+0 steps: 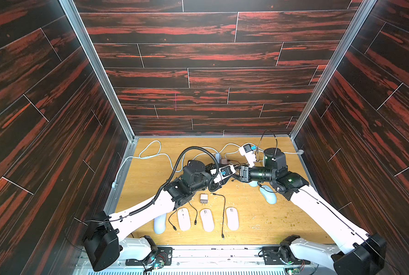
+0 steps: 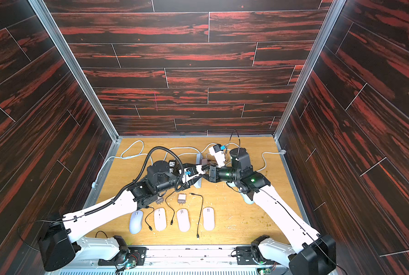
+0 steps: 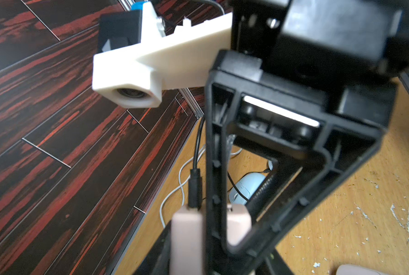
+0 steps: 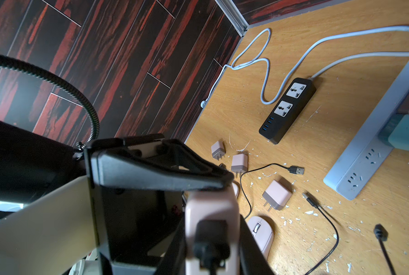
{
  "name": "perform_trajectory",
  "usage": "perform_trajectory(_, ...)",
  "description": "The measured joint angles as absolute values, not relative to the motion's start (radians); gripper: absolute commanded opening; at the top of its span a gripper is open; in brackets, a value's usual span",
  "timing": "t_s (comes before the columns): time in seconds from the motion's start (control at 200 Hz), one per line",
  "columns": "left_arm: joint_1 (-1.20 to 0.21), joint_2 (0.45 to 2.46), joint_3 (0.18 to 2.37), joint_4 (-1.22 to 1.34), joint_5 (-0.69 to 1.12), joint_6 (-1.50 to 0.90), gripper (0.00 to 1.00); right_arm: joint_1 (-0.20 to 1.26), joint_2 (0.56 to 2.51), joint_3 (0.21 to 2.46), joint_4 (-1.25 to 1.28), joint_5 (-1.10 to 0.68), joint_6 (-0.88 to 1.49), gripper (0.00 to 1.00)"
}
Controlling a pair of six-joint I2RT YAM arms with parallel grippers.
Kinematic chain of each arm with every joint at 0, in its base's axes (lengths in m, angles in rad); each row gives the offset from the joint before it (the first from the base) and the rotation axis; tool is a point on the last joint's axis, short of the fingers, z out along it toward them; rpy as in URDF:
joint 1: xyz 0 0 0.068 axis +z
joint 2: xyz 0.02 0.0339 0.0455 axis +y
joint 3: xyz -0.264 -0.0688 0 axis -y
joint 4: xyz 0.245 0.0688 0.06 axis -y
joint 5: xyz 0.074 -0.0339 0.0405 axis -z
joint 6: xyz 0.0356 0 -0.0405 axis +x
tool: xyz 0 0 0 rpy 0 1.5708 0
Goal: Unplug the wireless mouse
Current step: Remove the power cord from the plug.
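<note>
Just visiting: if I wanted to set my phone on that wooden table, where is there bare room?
Roomiest is the near right of the table, between the row of mice and the right arm. A smaller bare patch lies at the left, between the white cable and the left arm. The middle, where both arms meet over the power strips, is crowded.

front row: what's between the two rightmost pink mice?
A black cable, running front to back between them; shows in both top views.
</note>
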State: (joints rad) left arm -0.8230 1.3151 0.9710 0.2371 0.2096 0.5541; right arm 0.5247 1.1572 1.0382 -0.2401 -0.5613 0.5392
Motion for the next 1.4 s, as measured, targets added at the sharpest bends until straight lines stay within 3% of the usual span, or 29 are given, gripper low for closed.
perform_trajectory(0.085, -0.825, 1.314, 0.971, 0.237, 0.202, 0.542, 0.00, 0.527, 1.116, 1.027, -0.226, -0.502, 0.540, 0.65)
perform_trajectory(0.245, -0.825, 1.306, 0.970, 0.237, 0.190, 0.523, 0.00, 0.527, 1.009, 0.966, -0.171, -0.377, 0.567, 0.68)
perform_trajectory(0.646, -0.825, 1.280, 0.968, 0.241, 0.198, 0.500, 0.00, 0.526, 1.036, 0.927, -0.043, -0.439, 0.625, 0.41)
perform_trajectory(0.927, -0.825, 1.272, 0.965, 0.231, 0.233, 0.497, 0.00, 0.526, 1.036, 0.928, -0.035, -0.452, 0.628, 0.37)
perform_trajectory(1.403, -0.825, 1.265, 0.963, 0.221, 0.266, 0.498, 0.00, 0.526, 1.036, 0.928, -0.021, -0.460, 0.630, 0.40)
